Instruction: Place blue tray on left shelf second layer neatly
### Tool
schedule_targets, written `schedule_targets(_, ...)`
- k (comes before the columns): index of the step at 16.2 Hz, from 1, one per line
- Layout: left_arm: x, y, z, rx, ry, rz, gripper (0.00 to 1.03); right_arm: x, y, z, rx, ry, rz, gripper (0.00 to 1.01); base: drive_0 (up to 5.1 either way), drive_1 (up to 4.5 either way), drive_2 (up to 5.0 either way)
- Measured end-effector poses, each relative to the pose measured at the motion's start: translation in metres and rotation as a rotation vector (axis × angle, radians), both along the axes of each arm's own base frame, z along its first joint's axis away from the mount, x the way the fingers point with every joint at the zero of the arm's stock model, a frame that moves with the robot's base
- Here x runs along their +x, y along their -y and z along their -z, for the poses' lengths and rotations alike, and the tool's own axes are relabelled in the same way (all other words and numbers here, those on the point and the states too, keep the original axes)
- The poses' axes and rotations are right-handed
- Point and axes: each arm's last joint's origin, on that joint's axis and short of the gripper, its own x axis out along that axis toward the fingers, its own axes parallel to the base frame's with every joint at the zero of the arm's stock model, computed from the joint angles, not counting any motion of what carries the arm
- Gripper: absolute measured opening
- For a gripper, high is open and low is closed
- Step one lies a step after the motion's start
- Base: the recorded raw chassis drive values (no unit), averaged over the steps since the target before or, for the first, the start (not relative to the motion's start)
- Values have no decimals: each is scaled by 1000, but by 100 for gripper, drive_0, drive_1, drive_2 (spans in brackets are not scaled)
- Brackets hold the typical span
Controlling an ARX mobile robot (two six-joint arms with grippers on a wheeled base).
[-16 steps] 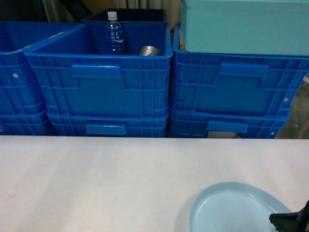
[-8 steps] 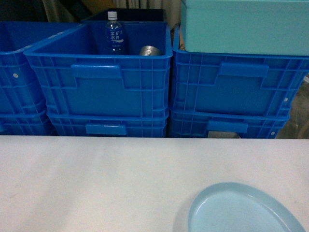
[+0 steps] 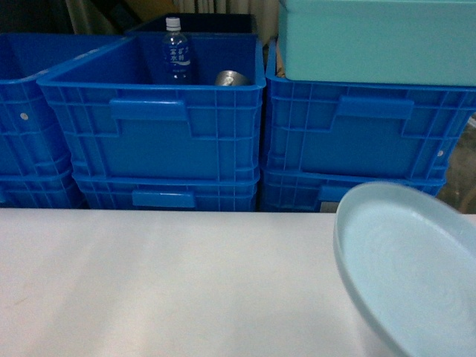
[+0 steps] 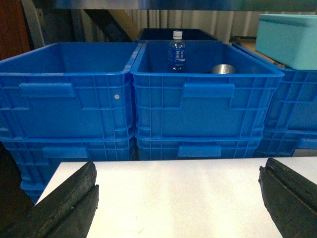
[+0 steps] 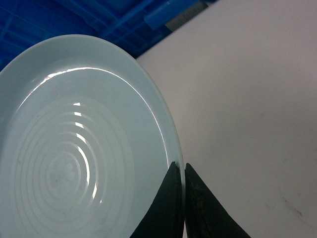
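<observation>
The blue tray [image 3: 416, 268] is a pale sky-blue round dish, held off the white table [image 3: 149, 282] at the lower right of the head view and tilted so its inside faces left. In the right wrist view my right gripper [image 5: 184, 166] is shut on the tray's rim, one finger inside and one outside, beside the ringed inside of the tray [image 5: 74, 148]. That gripper is hidden in the head view. My left gripper [image 4: 181, 166] stands wide open above the table with nothing between its fingers [image 4: 69, 203]. The left shelf is out of view.
Stacked deep-blue ribbed crates [image 3: 156, 126] line the table's far edge. The middle one holds a water bottle [image 3: 176, 52] and a metal cup [image 3: 230, 77]. A big teal bin [image 3: 372, 41] sits on the right stack. More crates [image 4: 64, 94] stand to the left.
The tray lay flat on the table at the bottom right before; now it is lifted and tilted up. The right finger seen earlier has left the head view.
</observation>
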Motion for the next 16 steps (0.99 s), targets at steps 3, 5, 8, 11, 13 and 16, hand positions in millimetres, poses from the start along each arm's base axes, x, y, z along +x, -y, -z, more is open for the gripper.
schedule_targets(3, 0, 0, 0, 0, 0, 0, 98, -1, 4, -34, -7, 50, -10, 2, 0, 0, 0)
schedule_targets(5, 0, 0, 0, 0, 0, 0, 98, -8, 0, -43, -4, 47, -23, 2, 0, 0, 0)
schedule_targets(8, 0, 0, 0, 0, 0, 0, 98, -22, -7, -60, -5, 64, -35, 2, 0, 0, 0)
schedule_targets(11, 0, 0, 0, 0, 0, 0, 98, -40, -9, -78, -8, 82, -36, 2, 0, 0, 0)
schedule_targets(13, 0, 0, 0, 0, 0, 0, 98, -39, -5, -87, -14, 108, -26, 2, 0, 0, 0)
schedule_targets(16, 0, 0, 0, 0, 0, 0, 98, -38, -10, -87, -29, 113, -34, 2, 0, 0, 0)
